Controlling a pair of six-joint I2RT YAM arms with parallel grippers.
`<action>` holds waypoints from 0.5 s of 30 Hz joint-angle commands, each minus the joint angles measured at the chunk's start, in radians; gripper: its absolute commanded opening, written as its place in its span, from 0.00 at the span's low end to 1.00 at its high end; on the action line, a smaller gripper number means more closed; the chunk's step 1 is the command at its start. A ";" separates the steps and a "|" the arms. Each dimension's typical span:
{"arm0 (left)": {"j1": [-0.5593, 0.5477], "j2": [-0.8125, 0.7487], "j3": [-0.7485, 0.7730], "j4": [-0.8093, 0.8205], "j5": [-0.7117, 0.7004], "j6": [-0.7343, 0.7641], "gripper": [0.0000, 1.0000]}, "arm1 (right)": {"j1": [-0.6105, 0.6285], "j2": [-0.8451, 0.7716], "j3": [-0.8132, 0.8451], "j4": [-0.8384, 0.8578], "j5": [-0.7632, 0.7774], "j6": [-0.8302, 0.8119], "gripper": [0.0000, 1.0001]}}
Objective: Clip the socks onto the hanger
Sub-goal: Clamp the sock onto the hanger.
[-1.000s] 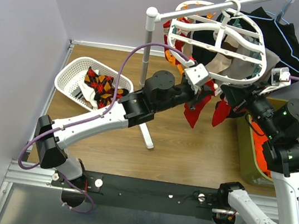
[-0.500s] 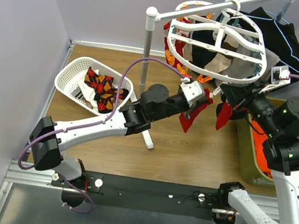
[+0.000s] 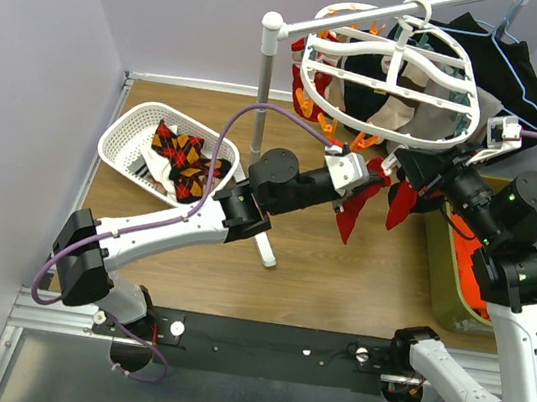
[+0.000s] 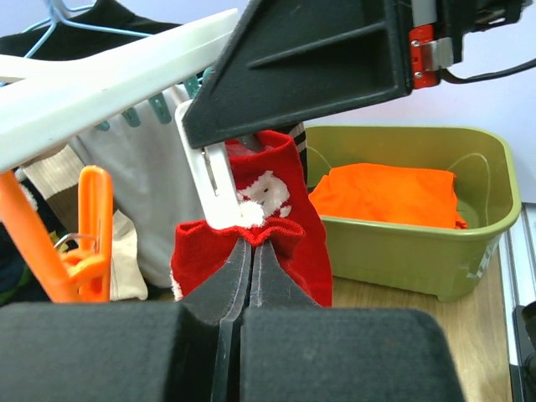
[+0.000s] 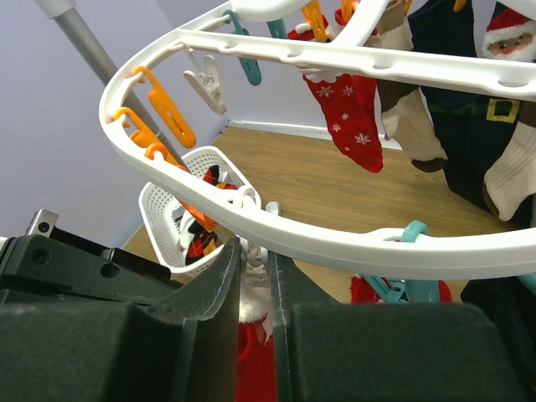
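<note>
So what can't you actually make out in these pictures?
Top view: whether the red sock is clipped; the left end effector and hanger cover that spot.
Right wrist view: the mouth of the white clip; the fingers of the right end effector wrap it.
Left wrist view: anything under the orange cloth in the green bin.
Top view: how many socks fill the basket; they overlap.

Bright, even light from above, with only soft faint shadows on the brown wooden tabletop [image 3: 339, 272]. Both wrist views stay sharp close up.
</note>
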 commanded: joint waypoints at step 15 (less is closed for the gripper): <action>-0.009 0.034 0.053 0.018 0.023 0.055 0.00 | 0.003 0.009 0.015 0.025 -0.013 0.015 0.13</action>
